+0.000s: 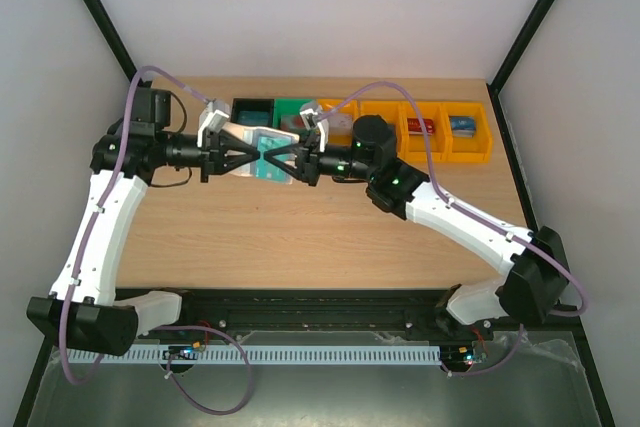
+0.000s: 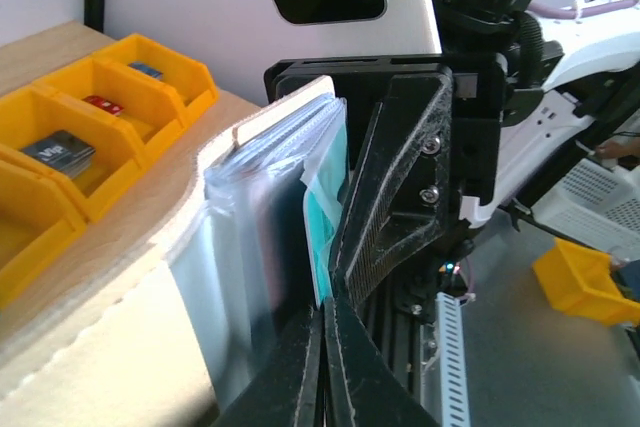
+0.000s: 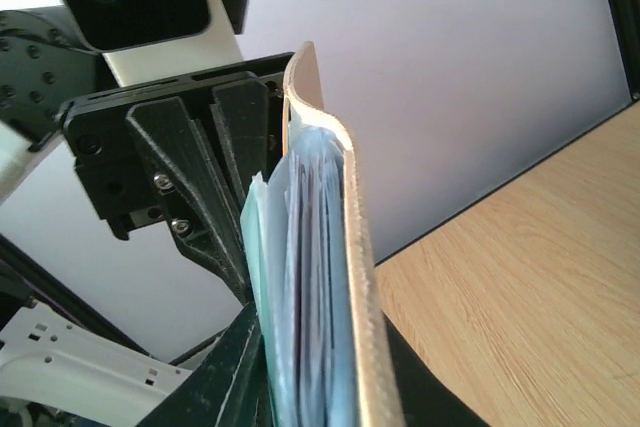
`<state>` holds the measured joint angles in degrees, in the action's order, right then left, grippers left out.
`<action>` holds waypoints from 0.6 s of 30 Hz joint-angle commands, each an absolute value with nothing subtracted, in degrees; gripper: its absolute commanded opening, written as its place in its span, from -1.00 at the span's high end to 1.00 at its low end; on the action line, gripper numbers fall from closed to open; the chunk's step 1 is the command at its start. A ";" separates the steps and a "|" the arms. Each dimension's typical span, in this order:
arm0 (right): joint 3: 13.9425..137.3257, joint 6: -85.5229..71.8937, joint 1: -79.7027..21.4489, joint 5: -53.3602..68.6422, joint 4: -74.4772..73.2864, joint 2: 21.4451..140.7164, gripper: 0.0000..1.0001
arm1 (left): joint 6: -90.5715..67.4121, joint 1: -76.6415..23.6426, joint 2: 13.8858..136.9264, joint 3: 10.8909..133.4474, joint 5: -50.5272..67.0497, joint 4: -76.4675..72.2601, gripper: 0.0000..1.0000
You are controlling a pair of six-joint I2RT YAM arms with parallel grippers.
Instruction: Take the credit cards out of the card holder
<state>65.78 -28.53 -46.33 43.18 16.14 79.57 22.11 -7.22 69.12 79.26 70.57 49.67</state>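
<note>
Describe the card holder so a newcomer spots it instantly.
Above the wooden table, before the far row of bins, the left gripper and right gripper meet. The card holder is the small white wallet held there; unlike the rigid bins, it has see-through sleeves and a teal card.

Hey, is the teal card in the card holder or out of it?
In. The teal card sits tucked among the see-through sleeves of the card holder, its broad face showing.

Both our arms stretch inward, forearms level, meeting tip to tip. Our left gripper [image 1: 257,159] is pinched fully closed. Our right gripper [image 1: 276,160] clamps the holder [image 1: 258,139] between slightly parted fingers.
</note>
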 commanded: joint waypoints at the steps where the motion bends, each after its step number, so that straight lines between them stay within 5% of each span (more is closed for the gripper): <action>1: 64.55 -25.98 -45.73 44.64 21.71 76.26 0.65 | 24.00 -6.12 67.46 78.46 77.90 53.23 0.95; 8: 64.99 -22.52 -45.72 44.18 17.47 74.55 0.95 | 26.11 -5.75 67.42 78.55 77.87 54.65 0.95; 14: 66.20 -23.80 -45.73 47.74 18.37 76.25 0.97 | 29.55 -7.35 67.15 76.87 78.06 55.50 0.94; 16: 66.46 -24.70 -45.72 49.21 19.34 76.89 0.97 | 28.79 -8.86 67.15 76.29 75.96 54.51 0.60; 18: 66.63 -25.57 -45.75 50.16 20.41 77.24 0.97 | 25.24 -10.14 67.08 75.18 73.49 51.15 0.47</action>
<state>64.64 -24.40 -46.13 47.53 15.22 77.25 26.85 -7.70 67.94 77.34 75.85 52.80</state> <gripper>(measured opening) 0.099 0.221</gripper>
